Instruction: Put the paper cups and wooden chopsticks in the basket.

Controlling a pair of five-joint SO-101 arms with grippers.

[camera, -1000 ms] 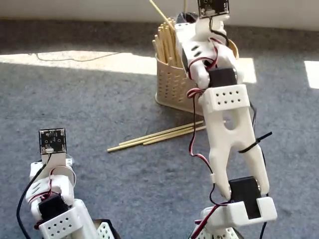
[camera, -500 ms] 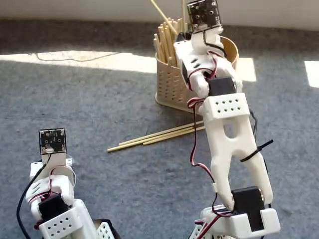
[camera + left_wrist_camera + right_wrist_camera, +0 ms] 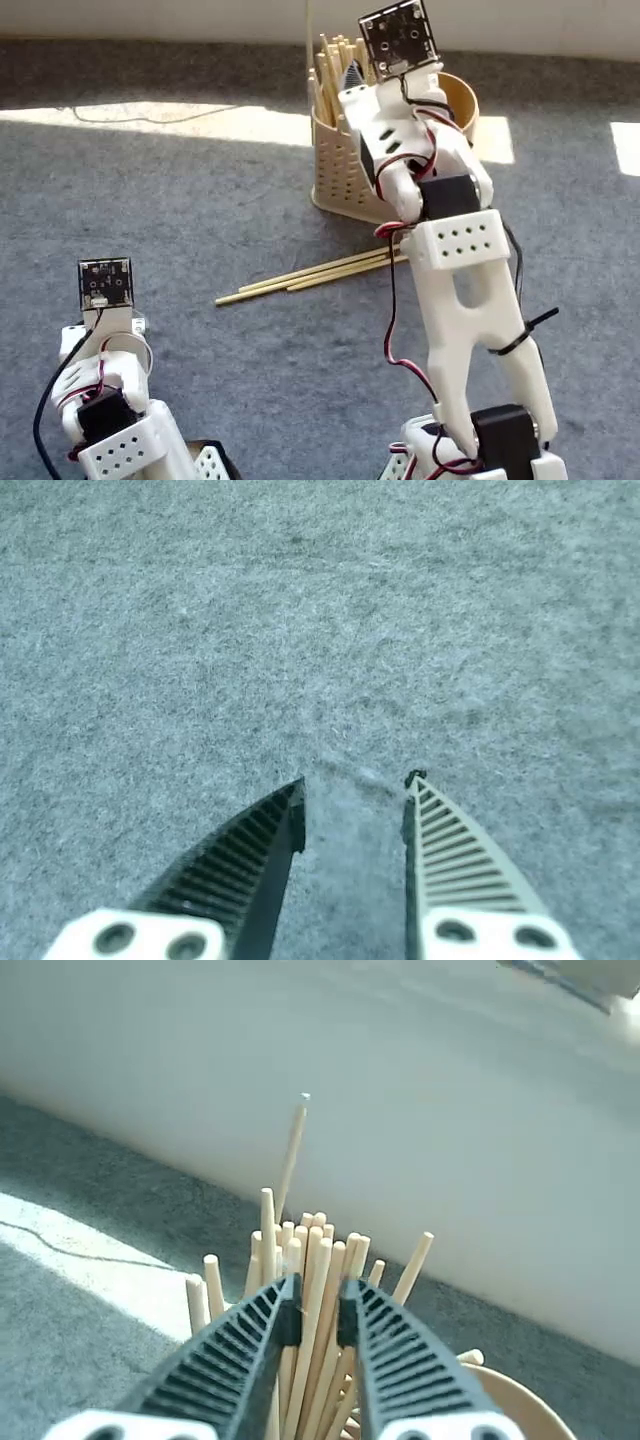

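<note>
The right gripper hangs over the perforated basket at the worktop's far edge. Its jaws are drawn nearly together, with several chopsticks visible beyond the narrow slot between them. Wooden chopsticks stand bunched in the basket beside a paper cup. Loose chopsticks lie mid-worktop, just in front of the basket. The left gripper, near the left front corner, is part open and empty.
</note>
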